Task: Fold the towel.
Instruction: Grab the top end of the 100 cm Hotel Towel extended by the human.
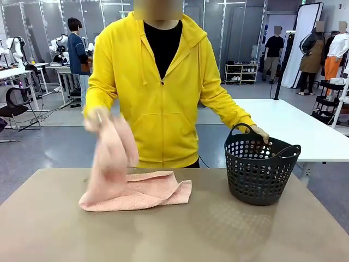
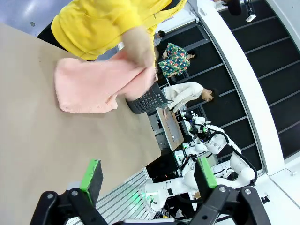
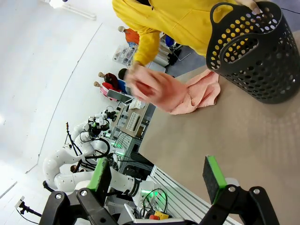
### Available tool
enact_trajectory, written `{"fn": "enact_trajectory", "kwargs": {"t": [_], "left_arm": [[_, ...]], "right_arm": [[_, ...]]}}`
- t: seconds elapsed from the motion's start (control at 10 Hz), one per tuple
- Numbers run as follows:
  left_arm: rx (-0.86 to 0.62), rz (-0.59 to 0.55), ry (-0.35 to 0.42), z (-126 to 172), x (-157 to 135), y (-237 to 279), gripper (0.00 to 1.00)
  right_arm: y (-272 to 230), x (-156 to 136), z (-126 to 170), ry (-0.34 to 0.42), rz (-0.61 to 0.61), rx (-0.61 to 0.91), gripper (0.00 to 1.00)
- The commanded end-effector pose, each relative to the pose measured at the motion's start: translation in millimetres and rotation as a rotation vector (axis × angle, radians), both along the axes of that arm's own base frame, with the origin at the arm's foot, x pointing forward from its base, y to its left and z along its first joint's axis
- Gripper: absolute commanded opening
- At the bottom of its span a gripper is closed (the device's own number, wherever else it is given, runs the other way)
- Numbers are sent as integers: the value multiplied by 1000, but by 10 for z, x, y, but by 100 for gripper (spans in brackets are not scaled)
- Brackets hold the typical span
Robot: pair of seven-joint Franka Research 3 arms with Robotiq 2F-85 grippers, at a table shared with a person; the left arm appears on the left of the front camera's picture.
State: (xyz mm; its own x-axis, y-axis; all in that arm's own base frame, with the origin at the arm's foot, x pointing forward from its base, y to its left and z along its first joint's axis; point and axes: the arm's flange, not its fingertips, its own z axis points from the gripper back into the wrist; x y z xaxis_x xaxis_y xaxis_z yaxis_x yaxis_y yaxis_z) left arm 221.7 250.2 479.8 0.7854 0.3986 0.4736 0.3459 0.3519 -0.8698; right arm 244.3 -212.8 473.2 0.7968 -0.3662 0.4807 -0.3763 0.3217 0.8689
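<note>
Light salmon-pink terry cloth towel lies rumpled on the tan worktop. In your front view it sits left of centre, toward the far edge. One end is lifted clear of the surface. The person in the yellow zip hoodie grips that end in a raised hand, which is motion-blurred. The rest of the cloth lies bunched and low, with one corner pointing toward the basket.

Dark perforated plastic basket stands upright on the worktop to the towel's right, apart from it. The person's other hand rests on its far loop handle.

Your left tool hangs above the near part of the worktop, well back from the towel. Its jaws are spread wide and its green pads are bare, with nothing between them. Your right tool is the same: released, fingers apart, empty. Basket and towel lie well ahead of it. Neither tool touches the cloth.
</note>
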Motion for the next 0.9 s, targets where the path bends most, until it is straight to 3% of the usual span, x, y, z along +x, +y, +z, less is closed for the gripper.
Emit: {"fn": "enact_trajectory", "kwargs": {"t": [0.0,0.8], "left_arm": [[-8,0,-8,30,8,24,100],[-8,0,-8,30,8,24,100]], "right_arm": [[3,-6,4,-5,3,5,100],[3,-6,4,-5,3,5,100]]}}
